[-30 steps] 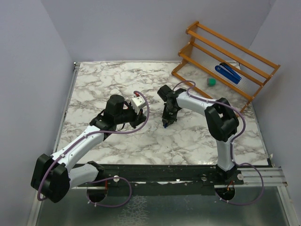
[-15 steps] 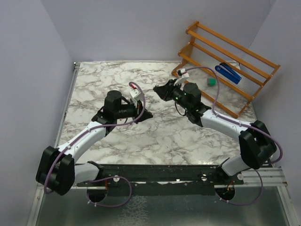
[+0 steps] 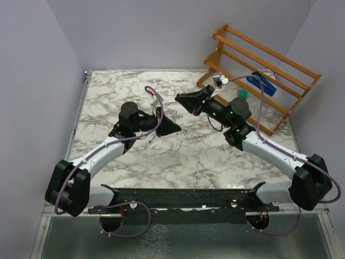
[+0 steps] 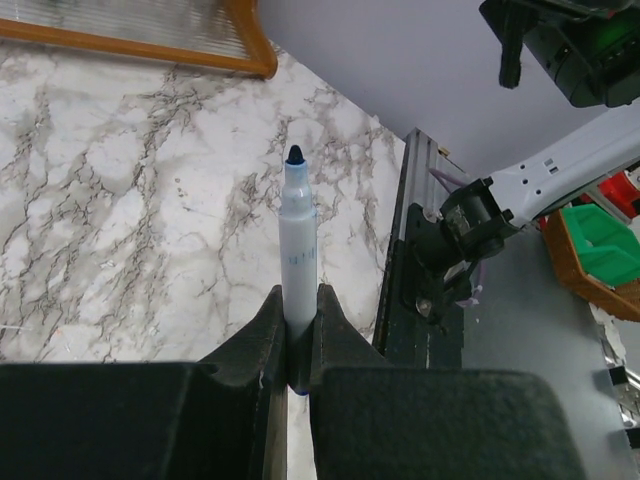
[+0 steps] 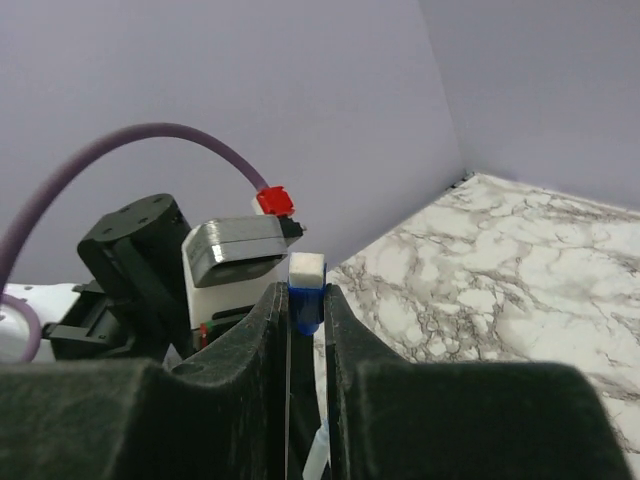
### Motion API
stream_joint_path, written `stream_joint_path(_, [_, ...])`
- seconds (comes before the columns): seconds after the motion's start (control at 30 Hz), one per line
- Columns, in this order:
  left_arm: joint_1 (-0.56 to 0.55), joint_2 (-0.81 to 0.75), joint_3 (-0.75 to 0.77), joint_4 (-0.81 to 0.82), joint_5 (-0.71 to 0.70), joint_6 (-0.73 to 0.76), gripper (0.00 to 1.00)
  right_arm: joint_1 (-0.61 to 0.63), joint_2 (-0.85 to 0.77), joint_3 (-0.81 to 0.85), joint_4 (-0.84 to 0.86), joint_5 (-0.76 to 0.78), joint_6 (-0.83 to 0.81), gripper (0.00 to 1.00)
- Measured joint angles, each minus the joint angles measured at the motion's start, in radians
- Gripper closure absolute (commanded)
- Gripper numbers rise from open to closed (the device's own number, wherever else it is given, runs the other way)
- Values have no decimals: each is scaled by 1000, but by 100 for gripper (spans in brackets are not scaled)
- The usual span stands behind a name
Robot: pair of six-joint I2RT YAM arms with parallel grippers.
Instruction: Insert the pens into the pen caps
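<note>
My left claw (image 4: 298, 302) is clamping a blue-tipped pen (image 4: 298, 230), right claw (image 5: 305, 296) is pinching a blue cap (image 5: 304, 312), tips apart over the desk (image 3: 108, 91). Rack (image 3: 259, 49) behind is holding the blue stapler (image 3: 262, 83), green block (image 3: 243, 94) sitting beside it.

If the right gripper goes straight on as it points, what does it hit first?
Probably the left arm's white-and-grey wrist camera block, ahead of the right gripper and its small blue pen cap; depth is unclear.

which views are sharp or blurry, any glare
top external: even soft light, marble tabletop sharp, no glare; left wrist: thin white blue-tipped pen crisp, left tool in front dark and soft; right wrist: right tool blurred, small blue cap clearer
</note>
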Motion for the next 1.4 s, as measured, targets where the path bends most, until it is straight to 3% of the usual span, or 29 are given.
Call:
stream_joint_path(0.23, [0, 0, -2, 24, 7, -26, 100, 0, -74, 0, -81, -32, -26, 99])
stream_joint_path(0.77, [0, -19, -3, 31, 12, -36, 100, 0, -21, 54, -315, -62, -28, 99])
stream_joint_path(1.4, [8, -19, -3, 31, 26, -36, 100, 0, -31, 63, -337, -105, -45, 100])
